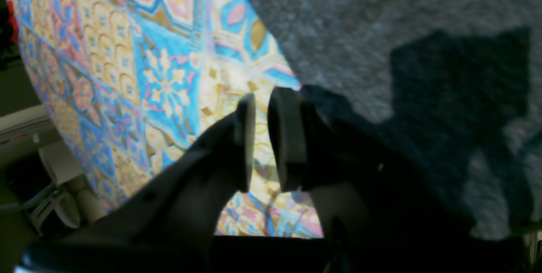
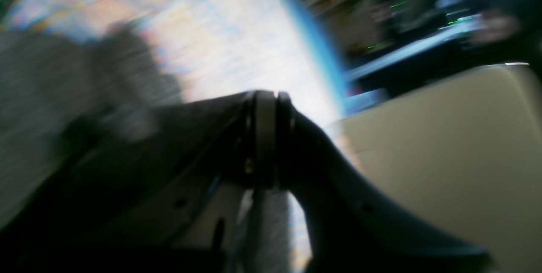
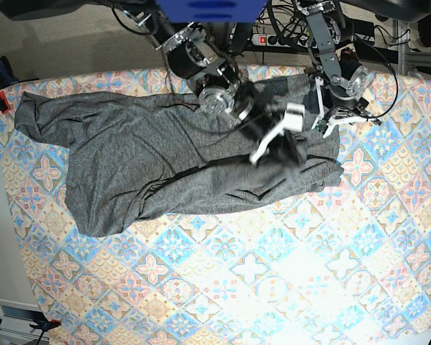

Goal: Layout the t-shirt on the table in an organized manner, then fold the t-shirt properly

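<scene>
Two grippers: right gripper clamped shut on fabric, left gripper slightly parted, empty, beside the dark heather-grey knit t-shirt on the pastel tile-patterned table.

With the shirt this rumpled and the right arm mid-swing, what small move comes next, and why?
Probably carry the shut right pincer outward with the fabric it seems to hold: the t-shirt lies doubled over on the table. The left pincer is slightly parted, holding nothing, beside the shirt's edge.

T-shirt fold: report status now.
Left gripper slightly open, empty, over cloth beside the t-shirt. Right gripper shut, holding fabric. Shirt rumpled, partly doubled over. Nothing in the way.
</scene>
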Motion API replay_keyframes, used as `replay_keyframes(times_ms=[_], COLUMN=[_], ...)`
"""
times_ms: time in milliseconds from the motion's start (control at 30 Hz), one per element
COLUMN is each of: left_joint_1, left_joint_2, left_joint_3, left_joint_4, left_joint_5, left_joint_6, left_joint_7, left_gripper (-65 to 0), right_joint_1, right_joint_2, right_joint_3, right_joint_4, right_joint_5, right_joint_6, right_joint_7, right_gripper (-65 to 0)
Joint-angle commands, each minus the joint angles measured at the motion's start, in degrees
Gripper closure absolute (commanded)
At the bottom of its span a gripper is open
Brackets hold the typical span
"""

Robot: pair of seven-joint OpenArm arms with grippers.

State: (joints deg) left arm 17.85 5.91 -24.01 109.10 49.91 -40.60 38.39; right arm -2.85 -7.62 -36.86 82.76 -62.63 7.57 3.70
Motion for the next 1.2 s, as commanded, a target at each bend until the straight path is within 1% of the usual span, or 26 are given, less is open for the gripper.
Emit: replay_keyframes(times_ms=[0,67,167,267,300,433,533,633,900,967,1067,1167], left_joint_1=[-0.31,-0.4,-0.57,-0.66,-0.75,-0.84,-1.98,-3.82,-10.07,-10.07,-8.22,-6.73], left_joint_2=[-0.07,-0.07,-0.07,-0.07,-0.07,-0.07,0.11,1.69,3.01,3.09,3.09,3.09], left_joint_3=[-0.03,-0.03,-0.03,-0.03,-0.03,-0.03,-0.03,-0.12,0.05,2.6,8.93,15.17], left_joint_4=[1.01,0.92,0.92,0.92,0.92,1.1,2.15,4.79,6.37,6.29,6.37,6.37], left_joint_5=[0.07,0.07,0.07,0.07,0.07,0.07,0.07,0.07,0.07,-0.02,0.07,0.16], left_joint_6=[0.6,0.6,0.6,0.6,0.6,0.6,0.6,0.6,0.6,0.6,0.6,0.6], left_joint_7=[-0.46,-0.46,-0.46,-0.46,-0.46,-0.46,-0.19,-0.19,-0.46,-0.19,-0.19,-0.11], left_gripper=[-10.4,-10.4,-10.4,-10.4,-10.4,-10.4,-10.4,-10.4,-10.4,-10.4,-10.1,-10.0], right_joint_1=[0.87,0.87,0.79,0.87,0.87,0.87,0.79,0.79,0.79,0.7,0.79,0.7], right_joint_2=[-0.95,-0.95,-0.95,-0.95,-0.95,-0.95,-0.95,-0.95,-0.87,-0.87,-0.87,-0.78], right_joint_3=[-0.46,-0.46,-0.54,-0.54,-0.54,-0.54,-0.02,1.83,9.3,12.2,17.48,21.08], right_joint_4=[0.62,-0.34,-0.43,-0.43,-0.43,0.36,2.21,5.02,10.91,12.49,13.55,13.81], right_joint_5=[0.61,0.61,0.7,0.43,0.43,0.43,0.52,0.52,0.7,0.7,0.7,0.7], right_joint_6=[-1.64,-1.64,-1.73,-1.64,-1.64,-1.64,-1.64,-1.73,-1.73,-1.73,-1.73,-1.73], right_joint_7=[1.35,1.35,1.35,1.35,1.35,1.35,1.35,0.82,-5.07,-7.09,-9.81,-10.96], right_gripper=[-0.8,-5.1,-15.1,-27.5,-30.7,-40.1,-41.6,-41.6,-41.7,-41.7,-41.7,-41.7])
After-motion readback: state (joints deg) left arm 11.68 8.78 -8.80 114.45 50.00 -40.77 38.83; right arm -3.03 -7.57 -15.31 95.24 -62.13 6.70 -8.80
